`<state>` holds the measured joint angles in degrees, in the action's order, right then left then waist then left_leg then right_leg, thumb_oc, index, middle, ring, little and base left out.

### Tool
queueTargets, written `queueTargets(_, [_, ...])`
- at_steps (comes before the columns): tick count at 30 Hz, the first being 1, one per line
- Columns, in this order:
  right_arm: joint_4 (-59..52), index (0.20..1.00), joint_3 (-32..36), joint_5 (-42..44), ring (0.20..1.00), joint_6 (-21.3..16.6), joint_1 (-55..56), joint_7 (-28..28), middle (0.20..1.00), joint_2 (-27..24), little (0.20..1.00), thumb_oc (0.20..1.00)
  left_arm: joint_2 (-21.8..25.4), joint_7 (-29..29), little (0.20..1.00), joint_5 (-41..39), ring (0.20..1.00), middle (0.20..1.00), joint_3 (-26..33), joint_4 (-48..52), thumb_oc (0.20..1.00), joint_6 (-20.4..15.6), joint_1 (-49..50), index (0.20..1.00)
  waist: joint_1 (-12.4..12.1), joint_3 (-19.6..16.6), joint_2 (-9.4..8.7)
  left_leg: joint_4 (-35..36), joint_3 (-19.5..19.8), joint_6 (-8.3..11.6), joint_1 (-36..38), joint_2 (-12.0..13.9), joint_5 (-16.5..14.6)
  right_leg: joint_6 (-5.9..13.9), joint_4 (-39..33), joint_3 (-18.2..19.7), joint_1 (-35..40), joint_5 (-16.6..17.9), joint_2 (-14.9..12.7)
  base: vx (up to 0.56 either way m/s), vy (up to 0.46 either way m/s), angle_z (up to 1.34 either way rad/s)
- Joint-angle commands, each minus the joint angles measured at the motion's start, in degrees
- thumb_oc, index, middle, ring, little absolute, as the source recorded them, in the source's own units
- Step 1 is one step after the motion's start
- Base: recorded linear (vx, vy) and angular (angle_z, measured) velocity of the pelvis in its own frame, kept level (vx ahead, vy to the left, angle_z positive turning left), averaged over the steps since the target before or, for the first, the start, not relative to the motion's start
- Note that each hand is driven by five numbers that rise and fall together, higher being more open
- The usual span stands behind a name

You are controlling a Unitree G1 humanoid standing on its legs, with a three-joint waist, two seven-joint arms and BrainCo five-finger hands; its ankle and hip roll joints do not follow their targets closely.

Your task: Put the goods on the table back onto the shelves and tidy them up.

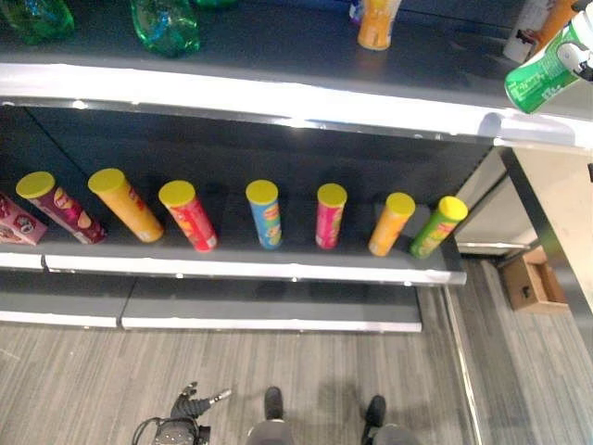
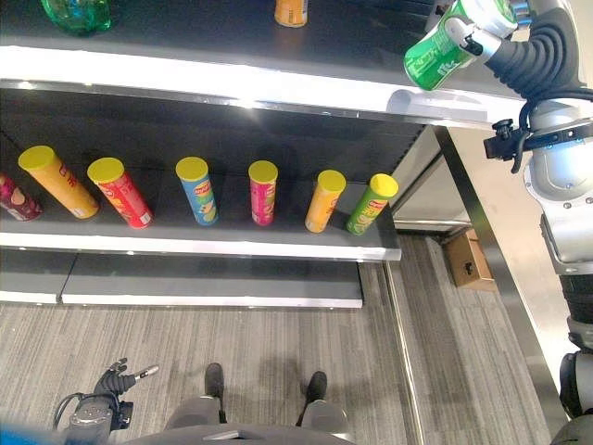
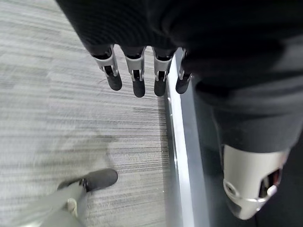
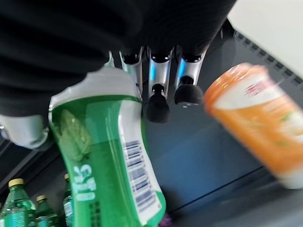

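Right hand (image 2: 491, 32) clasped around green bottle (image 2: 443, 48), barcode label showing, above top shelf's (image 1: 278, 93) right front edge. Left hand (image 3: 137, 71) hanging, fingers relaxed.

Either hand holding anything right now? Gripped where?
The right hand holds a green bottle by its white cap end, above the top shelf. The left hand hangs open by the floor, holding nothing.

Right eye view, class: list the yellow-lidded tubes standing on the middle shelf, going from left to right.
Maroon tube at the edge → orange tube → red tube → blue tube → pink tube → orange-yellow tube → green tube.
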<state>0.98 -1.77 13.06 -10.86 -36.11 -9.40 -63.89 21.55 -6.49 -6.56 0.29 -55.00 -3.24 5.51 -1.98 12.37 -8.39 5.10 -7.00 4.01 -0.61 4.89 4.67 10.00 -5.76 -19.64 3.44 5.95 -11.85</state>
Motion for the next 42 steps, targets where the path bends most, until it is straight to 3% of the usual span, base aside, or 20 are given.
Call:
queueTargets(1, [2.7,0.200,-3.7,2.5,0.200,-1.3,-7.1,-0.5,0.200,-4.0,0.200,0.200,3.2,-0.9,1.000,-1.6,1.000,1.000,-1.2,-2.6,1.000,-1.1,-0.1,1.000,-2.8,-2.9,-0.70,-0.8,1.9,2.00,0.6,-0.2,-6.1,3.81,3.3,-0.1,-0.3,-4.6,-3.3,0.01,-0.076,0.25])
queueTargets(8, [12.7,0.200,-19.4,-4.2,0.200,1.5,-21.9,-0.7,0.200,-7.5,0.200,0.200,3.1,-1.3,1.000,-3.4,1.000,1.000,-0.9,-4.1,1.000,-1.0,0.8,1.000,-5.6,-3.5,-0.99,-0.7,4.3,3.02,-0.3,0.2,-5.3,3.23,3.0,-4.2,1.9,-5.4,-3.2,0.03,-0.071,0.26])
queueTargets(13, [16.1,0.200,-22.8,-6.8,0.200,2.4,-25.3,-1.1,0.200,-6.5,0.200,0.200,2.2,-0.9,1.000,-5.7,1.000,1.000,-0.7,-3.5,1.000,-1.3,1.3,1.000,-6.9,-3.5,-0.07,-0.7,5.4,3.20,-0.4,0.0,-5.2,3.10,2.9,-5.9,2.9,-5.6,-3.3,0.03,-0.035,0.21])
queueTargets(24, [16.4,0.200,-21.6,-7.0,0.200,2.7,-23.0,-0.6,0.200,-5.8,0.200,0.200,1.0,-1.2,1.000,-7.9,1.000,1.000,-0.7,-2.2,1.000,-1.8,1.9,1.000,-7.9,-3.7,1.37,-0.4,7.2,3.11,-1.1,-0.8,-4.8,3.39,2.4,-9.1,4.2,-5.2,-3.8,0.02,-0.002,0.17])
queueTargets(31, [11.2,0.200,-18.7,-6.4,0.200,2.0,-17.7,0.5,0.200,-6.2,0.200,0.200,0.5,-1.2,1.000,-7.6,1.000,1.000,-0.5,-1.6,1.000,-1.8,1.8,1.000,-7.3,-3.4,0.90,-0.4,6.8,2.93,-1.1,-0.7,-5.0,3.42,2.4,-9.0,3.9,-5.1,-3.9,0.00,0.004,0.02])
queueTargets(42, [8.6,0.200,-19.5,-7.0,0.200,1.6,-15.2,2.5,0.200,-7.9,0.200,0.200,0.7,-1.0,1.000,-7.2,1.000,1.000,0.1,-2.1,1.000,-1.7,1.6,1.000,-6.7,-2.9,-0.56,-0.3,6.1,3.01,-1.3,-0.4,-5.2,3.40,2.4,-8.4,3.2,-4.9,-3.8,0.00,0.002,-0.02])
